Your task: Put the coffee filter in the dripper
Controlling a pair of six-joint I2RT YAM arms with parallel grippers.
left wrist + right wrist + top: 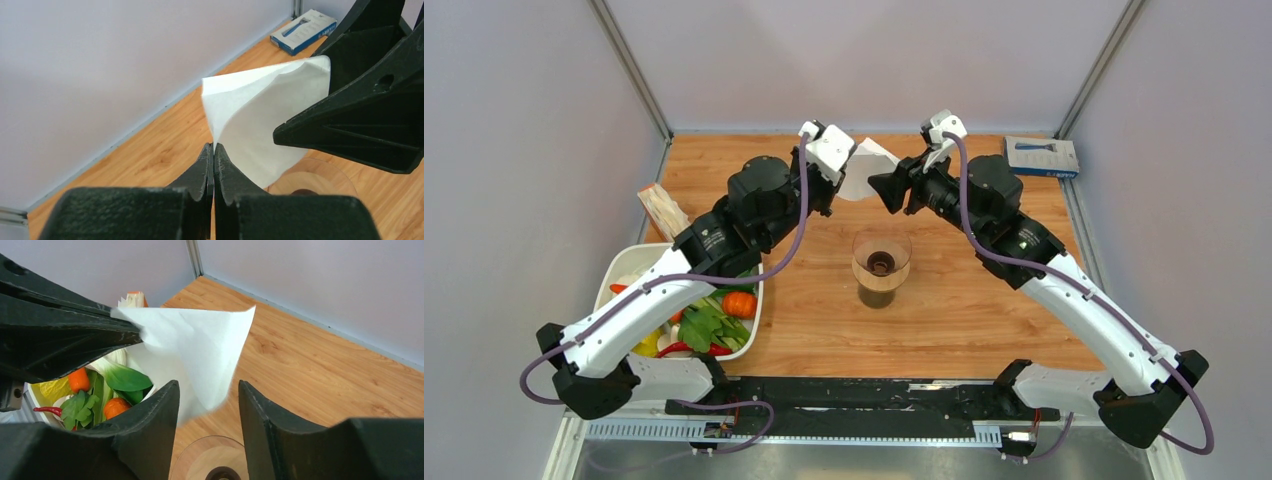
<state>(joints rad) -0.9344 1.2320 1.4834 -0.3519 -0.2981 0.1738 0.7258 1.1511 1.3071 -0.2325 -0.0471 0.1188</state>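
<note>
The coffee filter (865, 173) is a white paper fan held in the air over the back of the table. My left gripper (213, 146) is shut on the filter (260, 115) at its edge. My right gripper (207, 385) is open, and the lower corner of the filter (200, 345) hangs just ahead of the gap between its fingers. In the top view the right gripper (881, 188) points at the filter from the right. The dripper (881, 264), a clear cone on a dark cup, stands below at mid-table. Its rim (200, 450) shows under the right jaws.
A white tray (620, 268) of vegetables sits at the left near my left arm, with a tan packet (662, 211) behind it. A blue box (1041, 157) lies at the back right corner. Grey walls close the back and sides.
</note>
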